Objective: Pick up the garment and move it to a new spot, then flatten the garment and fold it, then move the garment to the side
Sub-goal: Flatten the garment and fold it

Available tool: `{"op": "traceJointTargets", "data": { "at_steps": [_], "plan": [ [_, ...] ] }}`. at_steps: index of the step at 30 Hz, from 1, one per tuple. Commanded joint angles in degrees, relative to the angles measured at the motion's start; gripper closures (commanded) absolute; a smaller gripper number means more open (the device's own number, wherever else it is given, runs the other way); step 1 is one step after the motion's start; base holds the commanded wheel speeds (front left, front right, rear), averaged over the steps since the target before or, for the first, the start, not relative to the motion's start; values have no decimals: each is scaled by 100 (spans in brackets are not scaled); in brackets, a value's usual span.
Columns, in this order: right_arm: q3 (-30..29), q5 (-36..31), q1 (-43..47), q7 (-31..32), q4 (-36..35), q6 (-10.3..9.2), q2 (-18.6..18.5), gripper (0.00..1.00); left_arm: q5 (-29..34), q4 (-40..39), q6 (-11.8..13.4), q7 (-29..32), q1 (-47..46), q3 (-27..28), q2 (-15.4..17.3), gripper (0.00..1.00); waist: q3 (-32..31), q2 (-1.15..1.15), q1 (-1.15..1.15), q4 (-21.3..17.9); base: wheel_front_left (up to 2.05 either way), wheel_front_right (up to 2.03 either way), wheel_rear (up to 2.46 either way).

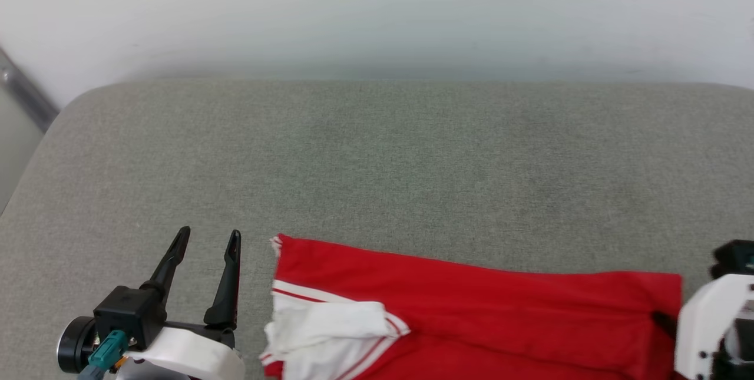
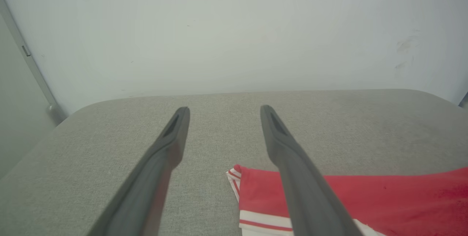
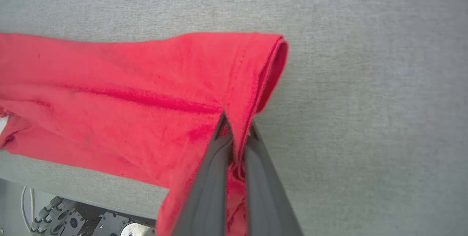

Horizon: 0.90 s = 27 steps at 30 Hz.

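The garment (image 1: 471, 303), red with a white striped sleeve (image 1: 330, 324), lies stretched along the front of the grey padded surface (image 1: 377, 162). My right gripper (image 3: 237, 120) is shut on the garment (image 3: 128, 97) at its right end, with a fold of red cloth pinched between the fingers just inside the hem. In the head view the right arm's white wrist (image 1: 704, 327) sits at that end. My left gripper (image 1: 210, 233) stands open and holds nothing, just left of the sleeve end. In the left wrist view the garment (image 2: 384, 199) lies behind the right finger of my left gripper (image 2: 224, 108).
A pale wall (image 1: 377, 9) stands behind the surface. A metal rail (image 1: 23, 94) runs down at the far left. The surface's front edge (image 3: 73, 188) shows in the right wrist view, with robot hardware (image 3: 73, 223) below it. Bare grey fabric stretches behind the garment.
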Motion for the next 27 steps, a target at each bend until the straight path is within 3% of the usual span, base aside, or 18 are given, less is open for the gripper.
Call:
{"op": "traceJointTargets", "data": {
  "at_steps": [1,8,16,17,22,27],
  "plan": [
    [-123,-73,34,31,-37,-4,-65,100,14,-7,19,6,63,-4,25,0,-31,0,0,-30,0,0,0],
    [-1180,-42,6,498,-90,-4,-32,100,38,-4,18,14,65,-72,12,0,-79,0,0,-74,0,0,0],
    [-1676,1399,-315,2151,-315,-3,1085,100,66,-33,-9,43,-24,-159,-12,0,-130,0,0,-27,0,0,0],
    [-1709,2129,-365,2581,-277,-2,1230,100,76,-33,-35,61,-61,-207,-25,0,-120,0,0,52,0,0,0],
    [-1079,3646,-432,2434,384,-2,1242,100,100,-52,-110,100,-197,-287,-63,0,-44,0,0,240,0,0,0],
    [-179,4402,-642,1905,788,-2,1244,100,110,-31,-215,104,-382,-377,-127,0,130,0,0,443,0,0,0]
  ]
}}
